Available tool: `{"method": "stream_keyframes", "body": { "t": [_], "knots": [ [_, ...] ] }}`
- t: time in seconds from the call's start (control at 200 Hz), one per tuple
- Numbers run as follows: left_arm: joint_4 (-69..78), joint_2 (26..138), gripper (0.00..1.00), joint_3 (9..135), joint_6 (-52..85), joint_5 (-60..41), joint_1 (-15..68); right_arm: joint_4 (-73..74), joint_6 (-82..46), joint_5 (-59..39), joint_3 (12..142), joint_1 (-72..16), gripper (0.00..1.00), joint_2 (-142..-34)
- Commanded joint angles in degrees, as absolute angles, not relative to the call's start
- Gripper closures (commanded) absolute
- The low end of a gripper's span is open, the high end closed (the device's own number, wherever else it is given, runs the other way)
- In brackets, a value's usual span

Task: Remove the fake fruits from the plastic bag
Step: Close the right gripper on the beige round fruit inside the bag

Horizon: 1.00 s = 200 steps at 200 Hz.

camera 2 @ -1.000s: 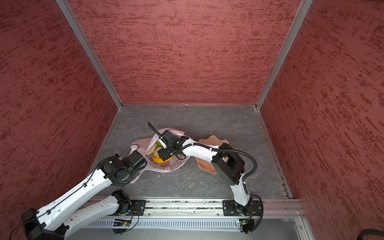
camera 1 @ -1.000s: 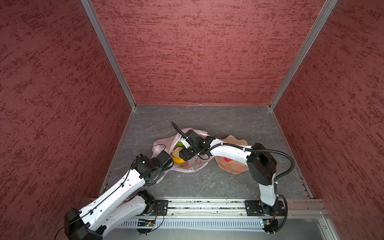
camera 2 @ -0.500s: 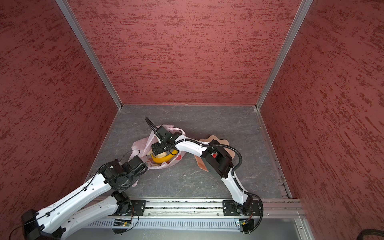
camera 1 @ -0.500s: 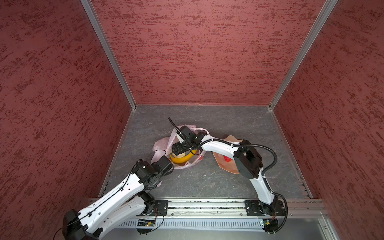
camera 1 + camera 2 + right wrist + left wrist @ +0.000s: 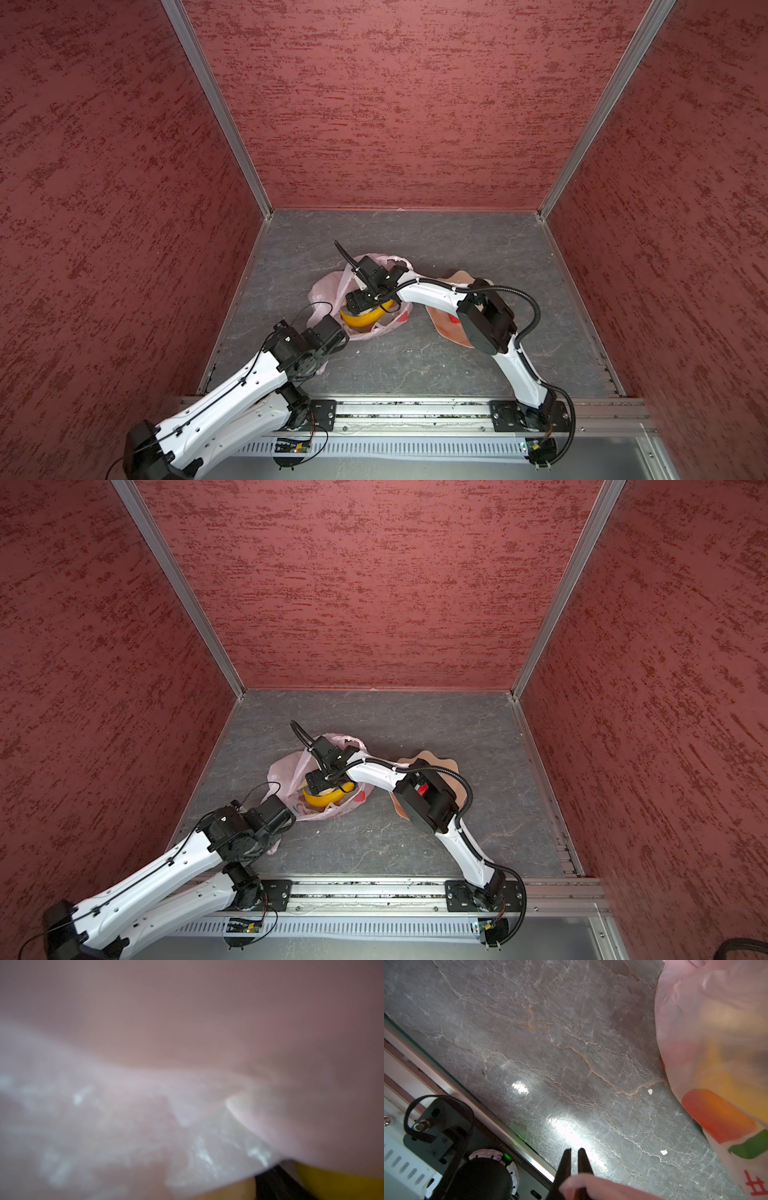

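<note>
Pink plastic bag (image 5: 326, 291) lies mid-table with the yellow banana (image 5: 361, 320) inside it, and the right gripper (image 5: 358, 302) is down in its mouth.
Red print (image 5: 756, 1185) on the bag looks like characters, cut off and unreadable, next to an orange fruit print (image 5: 716, 1115). Left gripper (image 5: 574, 1150) is clenched with a pink bag fold pinched, at the bag's near-left edge. The right jaws are buried in blurred pink film, so I can't tell the grip. Peach bowl (image 5: 442, 332) sits just right of the bag on the grey table (image 5: 415, 365).
</note>
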<state>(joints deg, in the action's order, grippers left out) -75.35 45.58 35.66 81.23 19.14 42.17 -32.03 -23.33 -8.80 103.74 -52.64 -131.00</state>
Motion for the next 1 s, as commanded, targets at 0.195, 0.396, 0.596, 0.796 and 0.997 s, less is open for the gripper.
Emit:
{"method": "stream_keyframes", "body": {
  "t": [0.195, 0.396, 0.596, 0.796, 0.997],
  "knots": [
    [-72.16, 45.88, 0.9, 34.42, 80.77, 19.89, 42.52, -28.64, -23.14, -7.66, 103.87, -52.21, 0.26, -132.08],
    [-70.25, 45.78, 0.9, 32.98, 81.28, 20.21, 42.46, -28.04, -21.91, -7.2, 103.54, -52.21, 0.41, -132.09],
    [-69.7, 46.19, 0.9, 33.26, 80.4, 21.44, 41.83, -26.41, -19.49, -7.84, 100.36, -52.2, 0.55, -129.87],
    [-69.61, 46.77, 0.9, 33.63, 79.67, 21.61, 41.75, -19.93, -13.95, -9.81, 90.43, -52.21, 0.6, -123.11],
    [-68.96, 48.23, 0.89, 35.87, 78.36, 22.73, 41.67, -17.84, -10.24, -10.16, 84.29, -52.25, 0.62, -117.66]
  ]
}}
